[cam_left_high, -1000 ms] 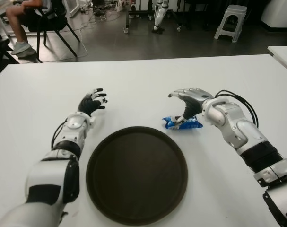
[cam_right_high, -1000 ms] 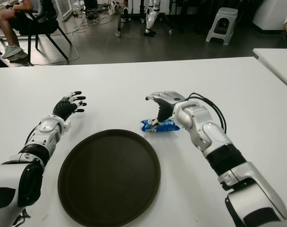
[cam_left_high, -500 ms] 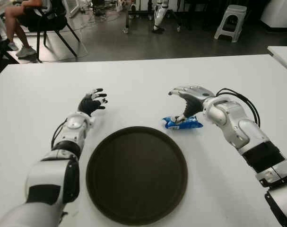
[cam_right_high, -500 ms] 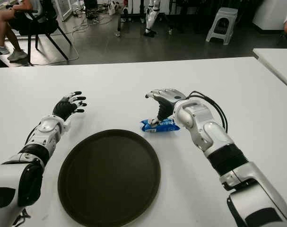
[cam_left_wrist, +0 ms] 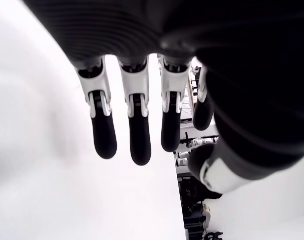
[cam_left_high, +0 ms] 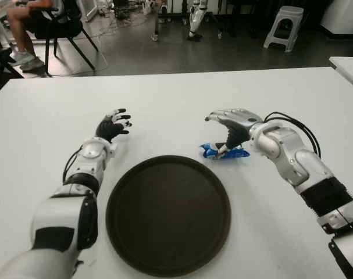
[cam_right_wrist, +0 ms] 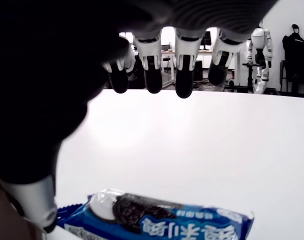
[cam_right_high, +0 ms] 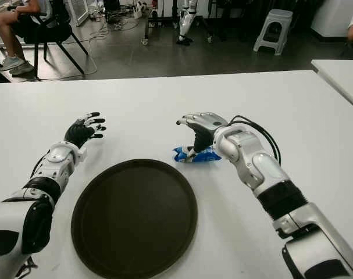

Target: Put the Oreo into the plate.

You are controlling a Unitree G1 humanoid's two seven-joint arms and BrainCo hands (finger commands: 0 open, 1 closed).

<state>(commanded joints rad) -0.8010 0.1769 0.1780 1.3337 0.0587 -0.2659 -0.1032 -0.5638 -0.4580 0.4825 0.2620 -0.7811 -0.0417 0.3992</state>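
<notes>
While the blue foil-wrapped Oreo packet (cam_left_high: 224, 151) lies flat on the white table (cam_left_high: 176, 93) just beyond the round dark brown plate's (cam_left_high: 168, 214) far right rim, the right hand (cam_left_high: 231, 123) arches over it, fingers (cam_right_wrist: 184, 75) spread and gripping nothing, thumb beside its end. Its long axis runs across the palm (left hand (cam_left_high: 112, 126), splayed, sits well apart).

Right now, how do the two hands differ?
The right hand hovers over the Oreo, thumb at the pack's end, fingers extended above it; the left hand has nothing near it. The right shows beyond the plate's right rim, the left beyond its left. Both are open.
</notes>
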